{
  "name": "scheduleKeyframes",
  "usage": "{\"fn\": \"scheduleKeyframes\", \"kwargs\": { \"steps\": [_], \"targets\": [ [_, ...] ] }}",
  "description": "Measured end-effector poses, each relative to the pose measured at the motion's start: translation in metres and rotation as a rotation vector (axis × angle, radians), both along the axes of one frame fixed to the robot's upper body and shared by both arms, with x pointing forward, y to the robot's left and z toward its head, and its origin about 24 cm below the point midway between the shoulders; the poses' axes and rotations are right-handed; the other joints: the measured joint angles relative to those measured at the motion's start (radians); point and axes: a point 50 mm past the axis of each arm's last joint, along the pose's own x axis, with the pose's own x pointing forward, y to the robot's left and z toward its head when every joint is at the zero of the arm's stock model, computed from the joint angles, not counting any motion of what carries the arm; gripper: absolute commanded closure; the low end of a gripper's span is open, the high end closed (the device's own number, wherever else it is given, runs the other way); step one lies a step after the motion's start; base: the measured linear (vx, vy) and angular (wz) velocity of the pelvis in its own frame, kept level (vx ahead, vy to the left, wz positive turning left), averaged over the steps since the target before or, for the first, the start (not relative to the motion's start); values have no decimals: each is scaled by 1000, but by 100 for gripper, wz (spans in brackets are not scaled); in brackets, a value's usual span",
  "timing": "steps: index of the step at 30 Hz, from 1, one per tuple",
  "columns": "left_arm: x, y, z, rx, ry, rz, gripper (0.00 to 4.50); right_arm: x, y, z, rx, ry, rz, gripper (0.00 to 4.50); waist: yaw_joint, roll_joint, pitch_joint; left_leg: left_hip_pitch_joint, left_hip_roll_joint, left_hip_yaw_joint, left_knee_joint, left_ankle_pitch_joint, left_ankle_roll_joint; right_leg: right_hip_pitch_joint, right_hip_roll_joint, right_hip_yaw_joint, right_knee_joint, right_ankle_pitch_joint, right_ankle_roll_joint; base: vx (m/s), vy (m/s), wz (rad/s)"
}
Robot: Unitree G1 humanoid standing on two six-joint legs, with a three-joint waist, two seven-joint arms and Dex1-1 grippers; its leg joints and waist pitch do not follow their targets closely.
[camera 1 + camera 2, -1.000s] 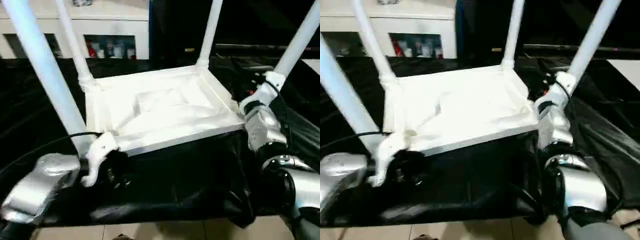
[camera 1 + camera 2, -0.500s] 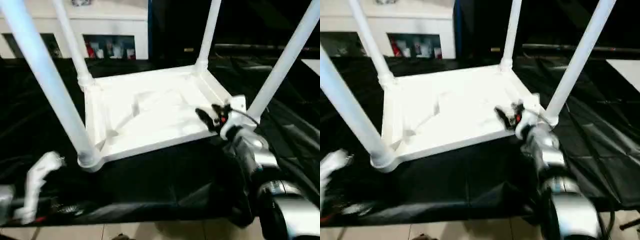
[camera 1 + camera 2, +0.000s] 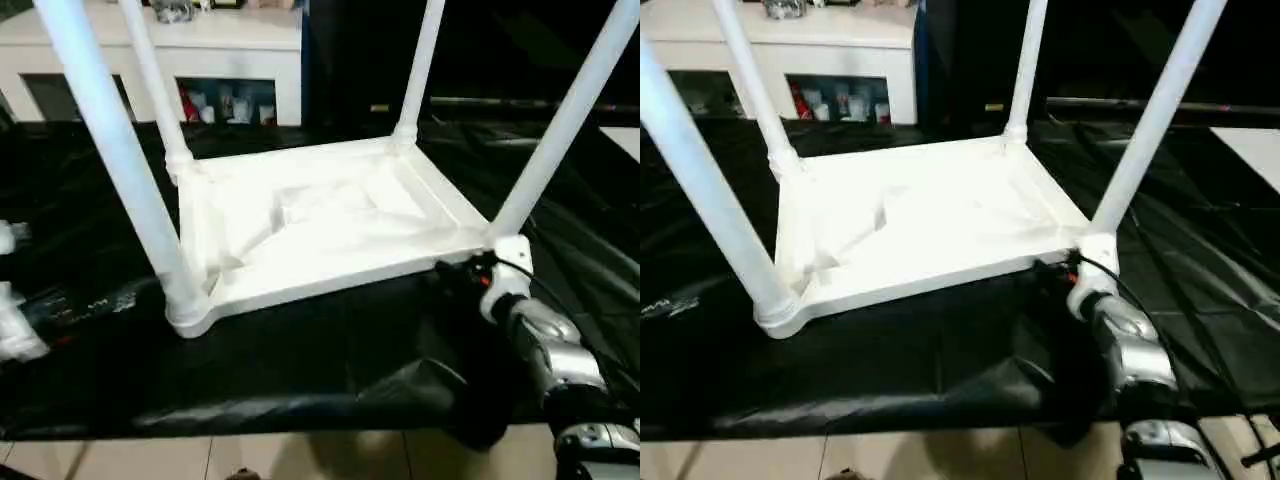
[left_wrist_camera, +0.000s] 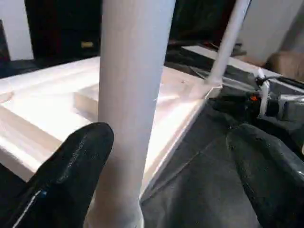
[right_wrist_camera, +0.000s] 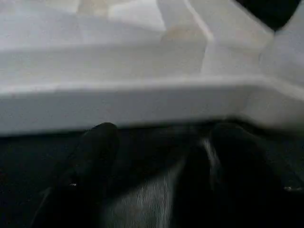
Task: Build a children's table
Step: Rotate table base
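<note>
The children's table lies upside down on black cloth, ribbed underside up, with its four white tube legs standing upright. My left gripper is open with nothing in it. The near-left leg stands just ahead of its black fingers, apart from them. The left hand's white housing sits at the left edge, drawn back from that leg. My right gripper is open and low by the table's near-right corner, below the near-right leg. Its fingers face the table's rim and hold nothing.
Black cloth covers the work surface and bunches into a fold near my right forearm. Its front edge drops to a tiled floor. A white cabinet with glass-fronted compartments stands behind.
Both grippers have come off the near legs. The left one drew back to the left. The right one dropped from the near-right leg to the corner below it. The table stayed put.
</note>
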Motion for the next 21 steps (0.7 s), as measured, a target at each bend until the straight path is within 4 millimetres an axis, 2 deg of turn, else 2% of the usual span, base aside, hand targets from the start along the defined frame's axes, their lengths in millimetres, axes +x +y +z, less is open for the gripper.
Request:
{"fn": "scheduleKeyframes", "kwargs": {
  "steps": [3, 7, 11, 15, 19, 21],
  "targets": [
    [15, -11, -10, 25, 3, 31, 9, 2, 12, 1, 12, -7, 18, 102, 0, 3, 2, 0, 0, -1, 0, 0, 0, 1, 0, -1, -1, 0, 0, 0, 0, 0],
    [23, -18, -21, 39, 36, 70, 9, 4, 24, 1, 23, -5, 34, 102, -10, 6, 4, 1, 1, -6, -1, 0, 0, 4, 0, -8, -10, 0, 0, 0, 0, 0],
    [31, -24, -25, 26, 42, 99, 9, 9, 37, 0, 35, 1, 55, 102, -24, 7, 4, 0, 0, -7, -1, 0, 0, 4, 0, -9, -16, 0, 0, 0, 0, 0],
    [38, -29, -25, 4, 27, 104, 9, 17, 45, 2, 44, 9, 59, 102, -26, 7, 4, 1, -1, -7, -1, 0, 0, 3, 0, -8, -16, 0, -1, 0, 0, 0],
    [36, -42, -19, -140, 37, 16, 9, 27, 51, 6, 41, 8, 59, 102, -24, 5, 3, 1, -1, -4, -1, 0, 0, 0, 0, -6, -13, 9, -13, 0, 0, 0],
    [28, -55, -9, -206, 54, -120, 9, 32, 51, 8, 29, 10, 59, 102, -22, 1, 2, -2, 0, -3, -1, 0, -1, -4, 0, -6, -10, 13, -17, 0, 0, 0]
  ]
}}
